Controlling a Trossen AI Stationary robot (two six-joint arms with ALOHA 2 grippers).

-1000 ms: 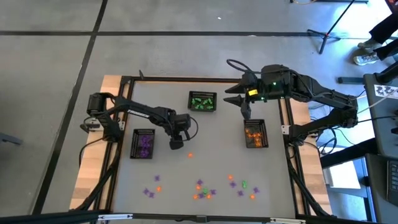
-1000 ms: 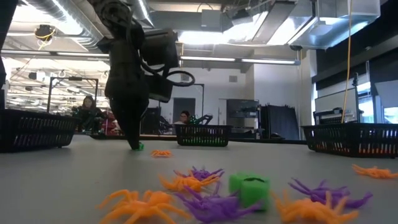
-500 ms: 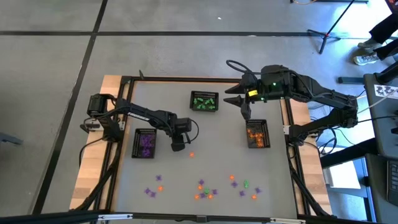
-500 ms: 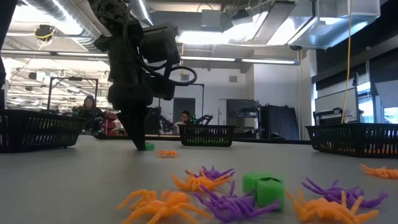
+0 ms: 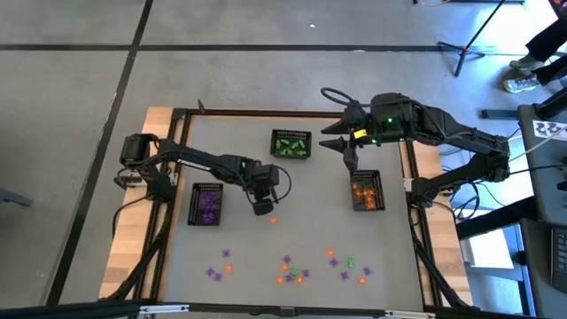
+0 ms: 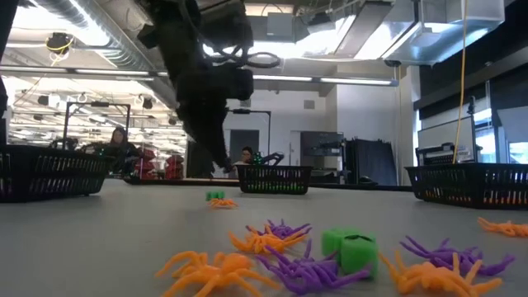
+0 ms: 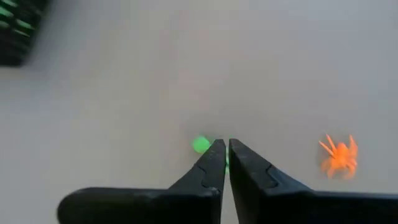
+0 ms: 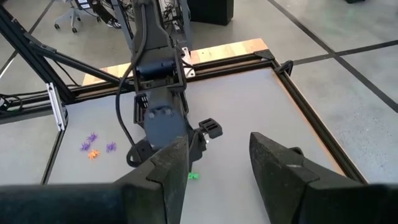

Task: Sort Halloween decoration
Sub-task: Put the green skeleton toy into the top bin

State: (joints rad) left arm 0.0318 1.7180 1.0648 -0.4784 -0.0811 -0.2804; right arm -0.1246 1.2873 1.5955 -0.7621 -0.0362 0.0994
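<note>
My left gripper (image 5: 264, 209) (image 7: 222, 151) hangs shut a little above the table's middle, fingers slanting down, with nothing between them. A small green Halloween decoration (image 7: 201, 145) (image 6: 216, 196) lies on the table just under its tips, next to an orange spider (image 7: 339, 155) (image 5: 273, 220). More purple, orange and green trinkets (image 5: 292, 270) lie scattered along the near edge. My right gripper (image 8: 217, 165) (image 5: 347, 152) waits open, high over the far right of the table.
Three black mesh baskets stand on the table: one with green pieces (image 5: 290, 143) at the far middle, one with purple pieces (image 5: 206, 204) at the left, one with orange pieces (image 5: 364, 190) at the right. People sit in the room beyond the table (image 6: 115, 144).
My left gripper has shut its fingers at the table beside the green piece, then risen and gone a little toward the table's right edge, tipping less steeply. The green piece has stayed on the table and now lies closer to the orange spider.
</note>
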